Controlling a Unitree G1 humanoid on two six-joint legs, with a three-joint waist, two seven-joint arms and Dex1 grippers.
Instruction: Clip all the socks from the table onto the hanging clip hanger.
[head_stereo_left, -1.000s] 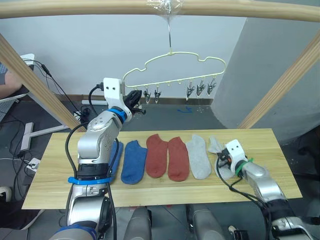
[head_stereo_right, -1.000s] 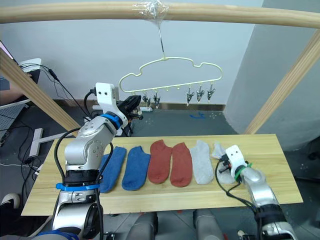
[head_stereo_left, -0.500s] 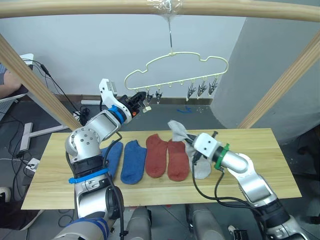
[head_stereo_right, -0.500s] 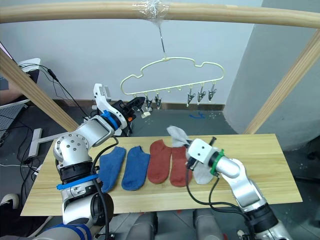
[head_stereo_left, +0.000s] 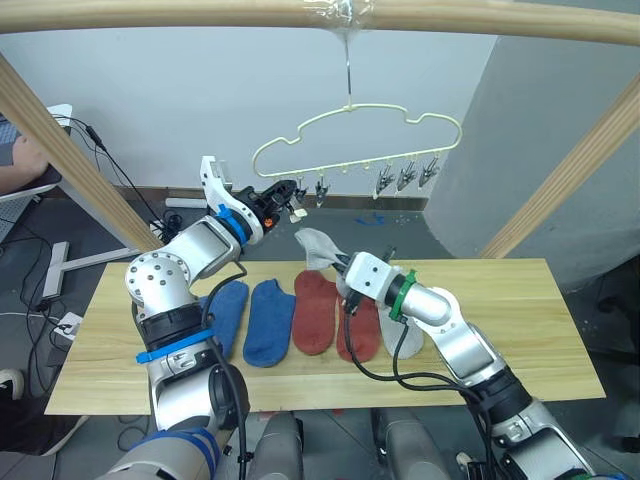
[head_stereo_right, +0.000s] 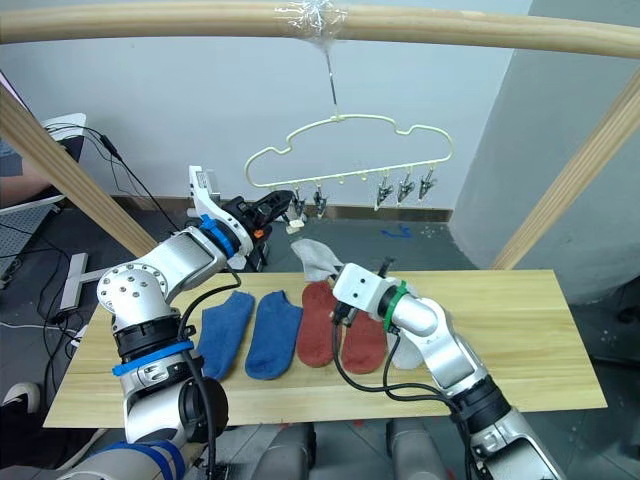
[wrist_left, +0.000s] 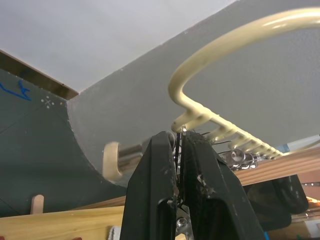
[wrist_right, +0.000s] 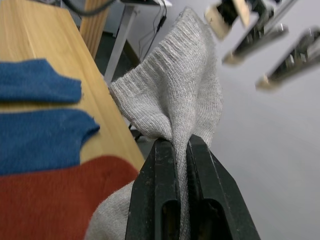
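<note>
Both head views look forward and down over the table (head_stereo_left: 560, 300), with the clip hanger (head_stereo_left: 355, 135) at twelve o'clock. Each wrist view sits close behind its own fingers; the left one also shares the hanger.

- clip hanger (head_stereo_left: 356, 140) hangs off the pole (head_stereo_left: 320, 14) up top, behind and above the counter (head_stereo_left: 560, 330)
- socks sit in a row across the counter, side by side
- left gripper (head_stereo_left: 290, 193) is up at the hanger's left end clips
- right gripper (head_stereo_left: 338, 266) holds one sock (head_stereo_left: 318, 246) up over the row's middle, just below those clips
</note>
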